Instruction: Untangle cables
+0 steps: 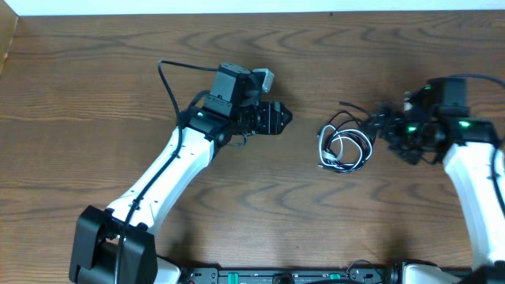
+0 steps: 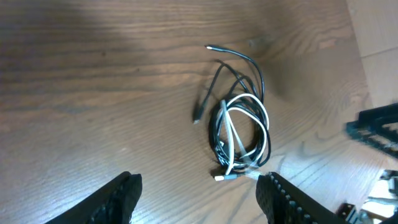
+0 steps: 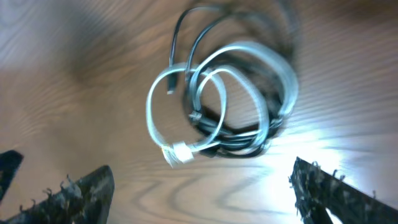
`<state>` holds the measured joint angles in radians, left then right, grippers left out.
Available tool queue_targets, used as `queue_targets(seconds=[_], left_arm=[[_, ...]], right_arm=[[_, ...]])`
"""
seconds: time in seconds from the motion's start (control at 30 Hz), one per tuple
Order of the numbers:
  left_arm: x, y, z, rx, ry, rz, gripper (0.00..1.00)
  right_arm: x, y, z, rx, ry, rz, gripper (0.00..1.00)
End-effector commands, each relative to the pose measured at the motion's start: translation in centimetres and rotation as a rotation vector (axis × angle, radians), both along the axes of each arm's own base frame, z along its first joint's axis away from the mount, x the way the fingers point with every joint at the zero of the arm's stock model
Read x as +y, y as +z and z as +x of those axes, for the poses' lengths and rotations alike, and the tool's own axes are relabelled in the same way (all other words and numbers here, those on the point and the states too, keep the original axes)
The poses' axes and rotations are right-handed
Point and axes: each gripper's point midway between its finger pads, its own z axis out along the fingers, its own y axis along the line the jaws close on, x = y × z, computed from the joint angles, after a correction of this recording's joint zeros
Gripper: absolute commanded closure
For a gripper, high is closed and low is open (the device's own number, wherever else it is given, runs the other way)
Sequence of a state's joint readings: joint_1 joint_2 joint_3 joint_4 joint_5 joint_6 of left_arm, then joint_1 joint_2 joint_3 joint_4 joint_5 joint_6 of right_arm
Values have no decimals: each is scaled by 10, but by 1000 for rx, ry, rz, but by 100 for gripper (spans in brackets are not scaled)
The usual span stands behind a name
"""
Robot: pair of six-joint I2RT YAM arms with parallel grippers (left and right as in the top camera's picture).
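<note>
Fingers (image 2: 121, 200) of the left gripper (image 1: 282, 118) stand wide apart and hold nothing, pointing at the cables (image 1: 345, 145) from near their left side. The right gripper (image 1: 379, 126) is also spread wide and empty, just beside the bundle's right edge. White cable (image 3: 186, 146) and black cables (image 2: 245, 68) lie looped together on the wooden table (image 1: 118, 71) between the two grippers.

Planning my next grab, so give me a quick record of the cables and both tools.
cables: one tangled pile on the wooden table
white cable: looped in with the black cables
left tool: open, empty, apart from the pile
right tool: open, empty, close beside the pile
untangling: not yet done
</note>
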<state>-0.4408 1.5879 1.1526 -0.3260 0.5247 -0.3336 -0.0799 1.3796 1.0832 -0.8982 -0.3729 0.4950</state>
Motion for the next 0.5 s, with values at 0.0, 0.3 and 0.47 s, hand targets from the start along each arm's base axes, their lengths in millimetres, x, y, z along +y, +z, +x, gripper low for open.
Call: queue_targets(seconds=[0.0, 0.3, 0.47], left_arm=[[-21, 13, -4, -87, -71, 3, 36], [-96, -10, -11, -188, -193, -27, 39], [-117, -55, -10, -173, -194, 27, 39]], right_arm=[[-44, 2, -6, -7, -23, -188, 12], [-89, 3, -12, -6, -138, -164, 13], [-88, 3, -13, -1, -134, -160, 13]])
